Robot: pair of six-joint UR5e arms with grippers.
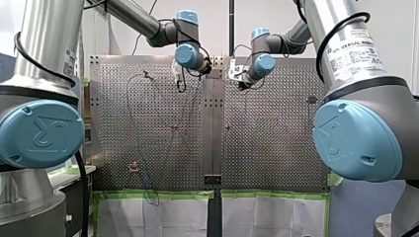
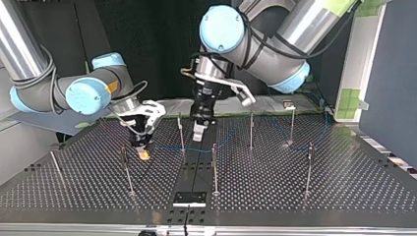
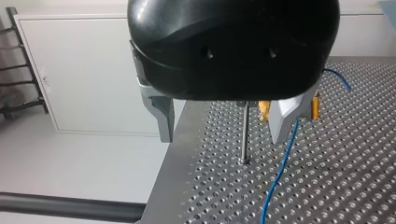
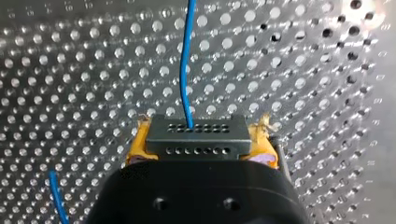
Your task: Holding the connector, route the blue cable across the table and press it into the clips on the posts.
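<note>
1. At the top view's left, your right gripper [image 2: 143,150] was low over the table [image 2: 295,196], its yellow pads [image 4: 135,150] closed on the connector [image 4: 196,135]. I think this grip fixed the cable's end so you could lead it.
2. From there the blue cable [image 2: 169,149] ran toward the view's right, low near the table.
3. In the middle, your left gripper [image 3: 224,125] stood wide open and empty. One post [image 3: 244,135] was beyond its fingers [image 3: 163,121] and the cable just beside one finger, probably ready for pressing.
4. Further right stood the other posts [image 2: 251,129]; whether the cable was fastened on them I could not tell.
</note>
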